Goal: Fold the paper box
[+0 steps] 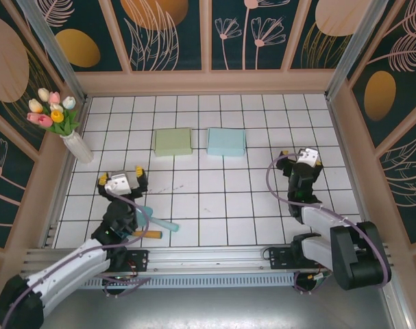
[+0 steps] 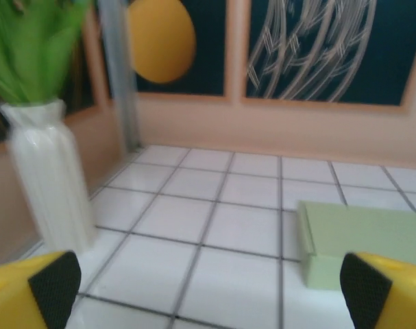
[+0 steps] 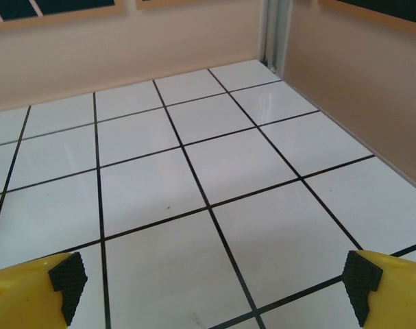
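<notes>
**Step in hand:** no contact with either box; judged as a standoff between moves. The left gripper is seen at 9 o'clock of table ctr, the right gripper at 3 o'clock. Both are spread to full width, with the pads set at the wrist-view edges. Nothing is held by either.

**Task items:** a green box is laid at 11 o'clock of ctr. A blue box is laid just beside it at 1 o'clock, with a narrow gap between and no contact. Both lie flat on the table and appear closed. In the left wrist view a low side wall and a top panel are seen on the green box. Whether any flap is left untucked cannot be told.

**Judgement:** folding appears done or nearly so. If a flap is found open, the foll. is called for:
- **L gripper:** to be advanced toward its 2 o'clock onto the green box, kept clear of the vase at its 10 o'clock.
- **R gripper:** to be swung toward its 9–10 o'clock onto the blue box.
- **Pressure:** light pressure is recommended, as the panels look thin.
</notes>
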Action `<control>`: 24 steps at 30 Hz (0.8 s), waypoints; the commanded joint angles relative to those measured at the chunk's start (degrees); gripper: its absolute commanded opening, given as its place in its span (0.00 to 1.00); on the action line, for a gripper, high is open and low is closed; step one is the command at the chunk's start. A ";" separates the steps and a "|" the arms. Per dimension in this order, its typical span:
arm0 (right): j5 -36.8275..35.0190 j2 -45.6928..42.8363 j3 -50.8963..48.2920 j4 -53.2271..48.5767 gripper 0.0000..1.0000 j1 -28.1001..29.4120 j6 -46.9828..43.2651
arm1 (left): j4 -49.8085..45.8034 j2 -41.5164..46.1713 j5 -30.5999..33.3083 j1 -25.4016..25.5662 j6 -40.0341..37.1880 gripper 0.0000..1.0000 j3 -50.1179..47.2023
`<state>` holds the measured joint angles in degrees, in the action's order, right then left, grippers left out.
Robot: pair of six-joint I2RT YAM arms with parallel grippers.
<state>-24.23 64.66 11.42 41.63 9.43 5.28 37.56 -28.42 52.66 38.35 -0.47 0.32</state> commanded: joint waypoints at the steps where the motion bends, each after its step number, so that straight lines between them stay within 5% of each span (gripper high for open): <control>1: 2.63 1.56 -2.35 8.81 0.99 -1.87 1.64 | 9.01 5.97 4.56 -2.46 -8.46 0.99 -4.87; 10: 6.07 7.12 -3.56 21.81 0.99 -2.71 -2.95 | 19.54 -6.10 -13.28 -18.78 -0.43 0.99 -8.92; 18: 12.36 10.09 -4.09 28.03 0.99 -4.92 -5.22 | 31.68 -31.68 -18.90 -23.96 1.12 0.99 -1.22; 24: 14.79 16.05 -5.82 38.11 0.99 -5.72 -7.31 | 36.16 -39.57 -25.00 -29.40 3.96 0.99 1.66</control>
<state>-12.38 77.47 7.18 69.54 4.69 -0.27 67.44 -66.26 32.10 11.07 0.99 0.43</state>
